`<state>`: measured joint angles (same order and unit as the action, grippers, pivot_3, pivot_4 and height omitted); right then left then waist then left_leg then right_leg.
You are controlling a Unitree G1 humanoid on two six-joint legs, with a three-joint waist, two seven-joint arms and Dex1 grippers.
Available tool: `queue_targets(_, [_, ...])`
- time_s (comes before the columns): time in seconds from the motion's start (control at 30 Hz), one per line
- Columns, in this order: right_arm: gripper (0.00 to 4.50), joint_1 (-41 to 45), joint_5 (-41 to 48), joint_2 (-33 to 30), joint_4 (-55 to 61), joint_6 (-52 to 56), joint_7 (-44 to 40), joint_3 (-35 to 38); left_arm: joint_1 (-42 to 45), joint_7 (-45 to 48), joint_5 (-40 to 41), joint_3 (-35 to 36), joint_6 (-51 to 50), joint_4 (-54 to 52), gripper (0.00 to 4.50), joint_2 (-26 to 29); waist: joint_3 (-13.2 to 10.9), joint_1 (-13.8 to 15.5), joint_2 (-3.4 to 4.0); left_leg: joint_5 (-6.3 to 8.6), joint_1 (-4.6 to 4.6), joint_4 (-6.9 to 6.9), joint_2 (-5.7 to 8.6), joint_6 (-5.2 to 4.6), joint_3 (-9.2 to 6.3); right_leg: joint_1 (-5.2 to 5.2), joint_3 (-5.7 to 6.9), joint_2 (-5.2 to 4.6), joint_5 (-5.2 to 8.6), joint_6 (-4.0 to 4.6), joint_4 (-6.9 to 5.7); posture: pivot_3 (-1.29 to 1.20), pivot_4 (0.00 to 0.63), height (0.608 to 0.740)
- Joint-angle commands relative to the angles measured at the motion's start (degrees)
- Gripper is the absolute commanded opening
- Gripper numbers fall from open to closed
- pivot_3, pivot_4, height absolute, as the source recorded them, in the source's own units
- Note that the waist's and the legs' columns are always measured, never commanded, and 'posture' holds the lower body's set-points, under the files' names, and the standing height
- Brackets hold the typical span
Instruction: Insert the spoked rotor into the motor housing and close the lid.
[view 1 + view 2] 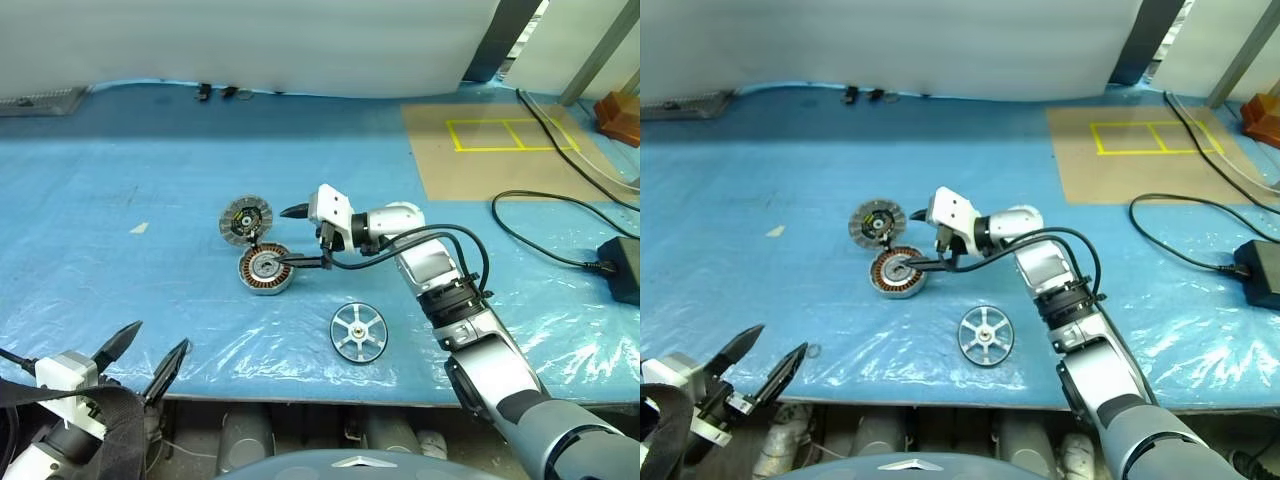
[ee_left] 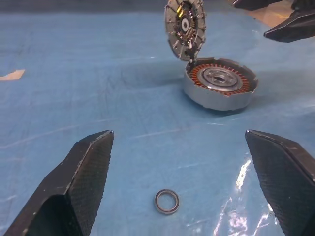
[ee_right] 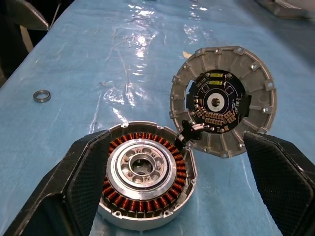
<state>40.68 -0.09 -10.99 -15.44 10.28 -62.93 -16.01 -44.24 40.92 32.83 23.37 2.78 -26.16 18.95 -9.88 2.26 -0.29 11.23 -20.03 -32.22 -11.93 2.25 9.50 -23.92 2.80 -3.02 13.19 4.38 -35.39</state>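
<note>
Hovering over the motor housing [image 1: 265,270], the right gripper [image 1: 297,237] gapes wide, holding nothing. Lid [image 1: 245,218] stands propped open beside it, leaving room for the spoked rotor [image 1: 358,332]. Left gripper [image 1: 146,351], nearer than the housing, is wide open, empty.

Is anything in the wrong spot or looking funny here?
Yes. The lid stands up on edge, propped against the housing and joined to it by short wires. The rotor lies apart on the blue sheet. A small loose ring lies alone near the left gripper.
</note>
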Motion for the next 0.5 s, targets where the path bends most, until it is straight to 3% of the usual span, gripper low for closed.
queue_targets(0.03, [4.48, -0.8, 1.1, 0.2, 3.0, -1.5, 2.2, -0.1, 0.2, -0.2, -2.1, 2.0, 4.1, 2.6, 4.50, -1.1, 0.0, 0.0, -0.06, 0.00, -0.01, 0.00, 0.01, 0.00, 0.00, 0.00, 0.00, -0.01, 0.00, 0.00, 0.02, 0.00, 0.150, 0.740])
queue_targets(0.17, [4.48, -1.4, 1.2, 0.0, 3.3, -2.4, 3.5, -0.4, 2.8, -2.4, -5.1, 2.7, 7.8, 7.8, 4.50, -2.8, 0.0, 0.0, -0.12, 0.00, 0.01, 0.00, 0.01, 0.00, 0.00, 0.02, 0.00, -0.01, -0.07, 0.08, 0.02, 0.00, 0.150, 0.740])
queue_targets(0.5, [4.48, -0.9, 1.6, -0.9, 2.5, -2.2, 4.7, -0.5, 7.1, -1.9, -11.3, -4.1, 10.0, 13.6, 4.50, -3.2, 0.0, 0.1, -0.28, 0.00, 0.06, -0.01, 0.00, 0.00, -0.01, 0.11, 0.00, -0.02, -0.14, 0.19, 0.02, 0.00, 0.150, 0.740])
